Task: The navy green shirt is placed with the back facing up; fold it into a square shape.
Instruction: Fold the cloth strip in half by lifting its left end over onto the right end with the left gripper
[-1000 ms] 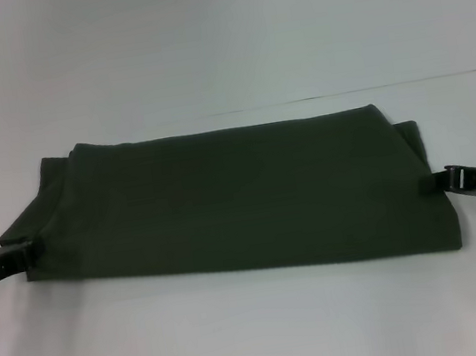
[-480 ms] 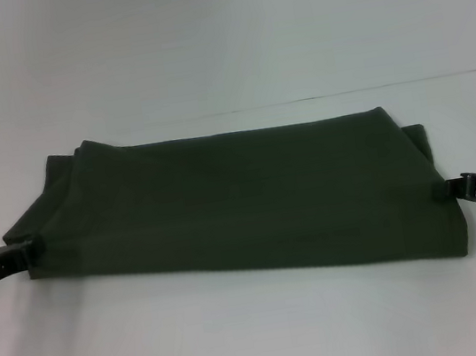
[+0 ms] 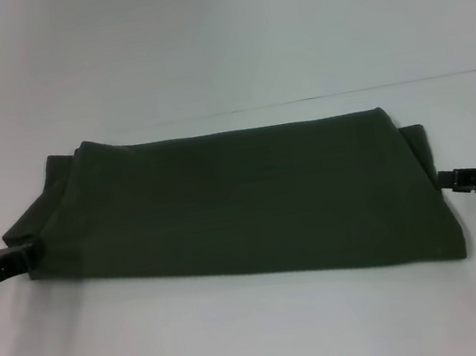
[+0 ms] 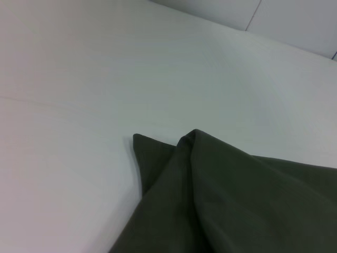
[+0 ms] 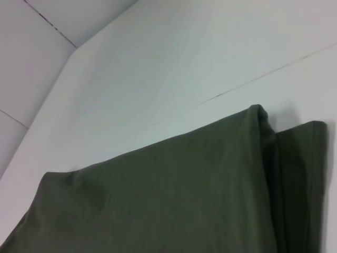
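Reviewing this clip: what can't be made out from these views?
- Left tool: head view cuts the arm at the edge; whether its tip pinches the shirt can't be told.
- Right tool: tip beside the shirt's edge; grip unclear.
- Both wrist views: no fingers shown, only shirt and table.
- Shirt's underside and any lettering: hidden by its own folds.

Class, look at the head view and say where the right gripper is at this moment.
The right gripper is at the right edge of the head view, low over the white table, at the right side of the folded green shirt.
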### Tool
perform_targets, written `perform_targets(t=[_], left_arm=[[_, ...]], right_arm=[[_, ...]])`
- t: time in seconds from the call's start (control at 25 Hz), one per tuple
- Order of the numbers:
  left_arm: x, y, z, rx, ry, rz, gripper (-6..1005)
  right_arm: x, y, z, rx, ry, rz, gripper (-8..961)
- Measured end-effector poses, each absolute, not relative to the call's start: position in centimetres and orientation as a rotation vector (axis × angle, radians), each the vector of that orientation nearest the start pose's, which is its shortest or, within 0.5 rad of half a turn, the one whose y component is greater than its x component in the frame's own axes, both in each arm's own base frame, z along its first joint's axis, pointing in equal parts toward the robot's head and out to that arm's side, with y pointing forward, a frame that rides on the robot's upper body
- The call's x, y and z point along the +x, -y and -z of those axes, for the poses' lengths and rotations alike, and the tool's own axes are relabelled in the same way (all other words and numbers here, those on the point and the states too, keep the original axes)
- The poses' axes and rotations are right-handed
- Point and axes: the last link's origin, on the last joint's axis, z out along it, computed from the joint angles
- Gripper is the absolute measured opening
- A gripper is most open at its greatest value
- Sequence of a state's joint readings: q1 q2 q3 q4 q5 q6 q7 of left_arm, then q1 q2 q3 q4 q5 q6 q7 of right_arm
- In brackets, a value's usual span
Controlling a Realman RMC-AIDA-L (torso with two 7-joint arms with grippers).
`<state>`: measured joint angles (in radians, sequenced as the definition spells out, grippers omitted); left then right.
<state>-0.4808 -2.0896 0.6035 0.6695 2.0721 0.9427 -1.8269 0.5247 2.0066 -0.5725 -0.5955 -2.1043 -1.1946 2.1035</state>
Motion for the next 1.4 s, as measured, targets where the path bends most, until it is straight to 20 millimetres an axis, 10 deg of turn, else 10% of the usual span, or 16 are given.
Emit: perform_targets(t=[0.28, 0.68, 1.0, 1.4], left_arm=[[-34.9, -36.1, -3.2, -1.978, 1.294, 0.497, 33], [-36.8, -34.5, -5.8, -1.847, 1.373, 0.526, 81], [-36.8, -32.2, -7.4, -1.881, 1.599, 0.641, 554], [-35.9, -32.6, -5.8, -1.866, 1.799, 0.709, 823]], right_arm=[[33.5, -36.1, -4.6, -1.995, -1.609, -0.684, 572], [31.5, -37.2, -4.3, -2.037, -1.536, -0.775, 669], [29.2, -37.6, -3.0, -2.147, -1.469, -0.833, 711], [28.3, -38.9, -3.6, -2.146, -1.43, -0.836, 931]])
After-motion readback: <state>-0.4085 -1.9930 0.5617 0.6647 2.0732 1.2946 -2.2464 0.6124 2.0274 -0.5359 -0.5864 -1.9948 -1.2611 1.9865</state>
